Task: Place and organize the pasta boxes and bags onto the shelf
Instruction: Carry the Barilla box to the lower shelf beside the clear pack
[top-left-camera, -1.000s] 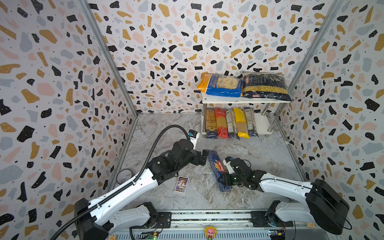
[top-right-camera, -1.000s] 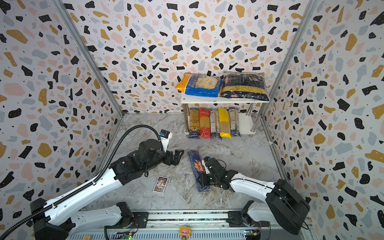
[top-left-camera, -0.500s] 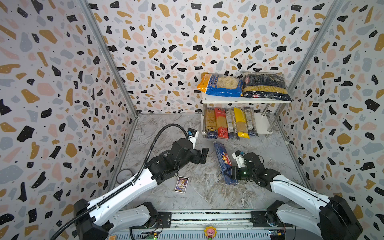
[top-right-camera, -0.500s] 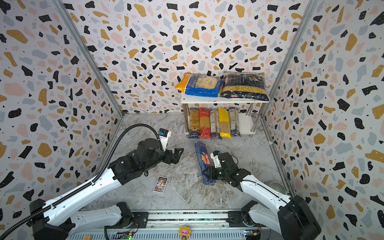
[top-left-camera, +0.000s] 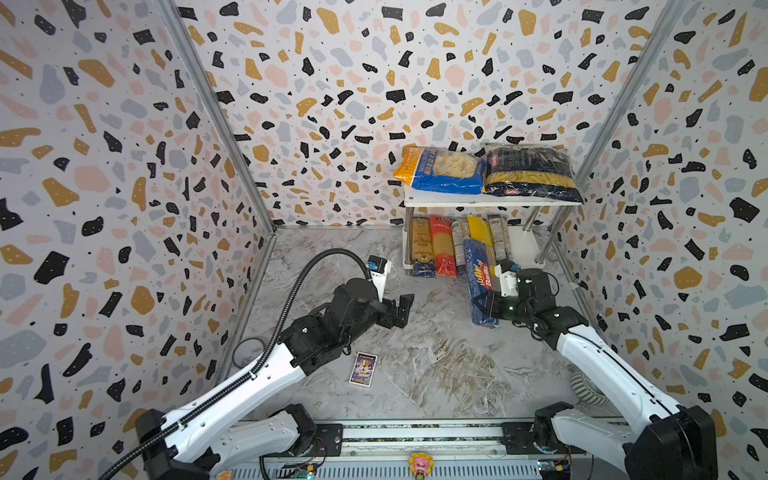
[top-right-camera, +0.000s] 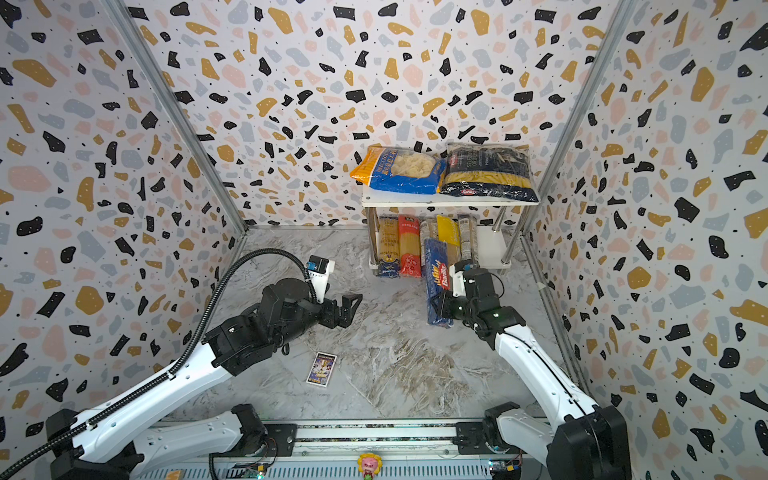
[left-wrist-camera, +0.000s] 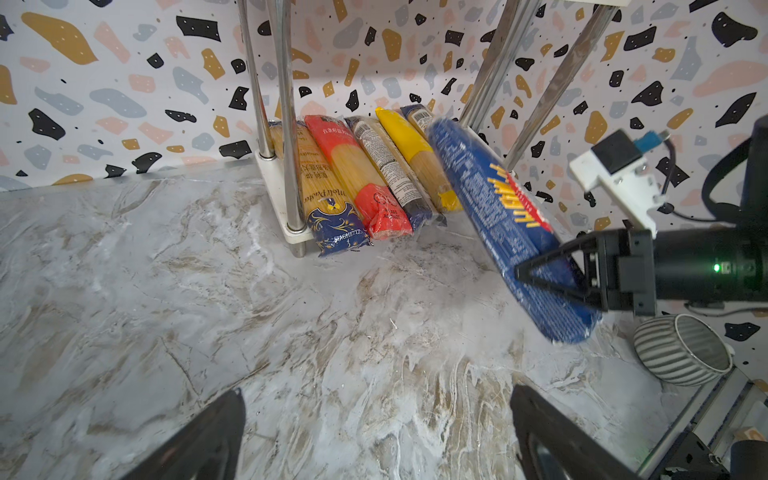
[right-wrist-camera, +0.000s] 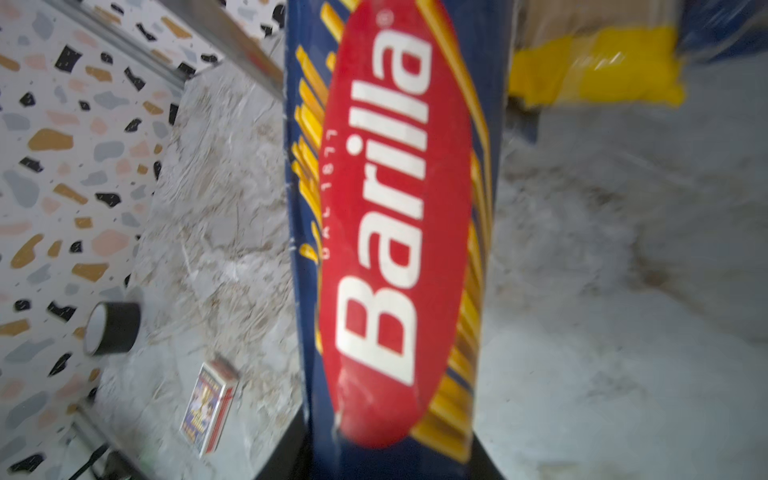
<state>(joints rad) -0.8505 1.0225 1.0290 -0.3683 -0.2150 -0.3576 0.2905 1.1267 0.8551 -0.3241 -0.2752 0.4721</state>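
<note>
Right gripper (top-left-camera: 485, 306) is closed on the blue Barilla box (top-left-camera: 478, 270), near the end of the box closest to its arm. The rest of the box reaches forward from the claw toward the shelf (top-left-camera: 490, 202). Left gripper (top-left-camera: 404, 309) stands wide open and empty, well apart to the side.

I judge that the step in hand is bringing in the last pack. Ahead of the claw, five spaghetti packs (top-left-camera: 453, 245) already lie on the lower board, and two bags (top-left-camera: 486, 170) lie on the upper one. The next move, I think, must aim the box at the bare part of the lower board, beside the last pack, and pass between the chrome poles.

Only the left wrist view shows that the box seems lifted off the floor and tilted. Its far end overlaps the yellow pack (left-wrist-camera: 409, 145); whether they touch I cannot tell. The right wrist view shows a tape roll (right-wrist-camera: 112, 328) behind the claw.
</note>
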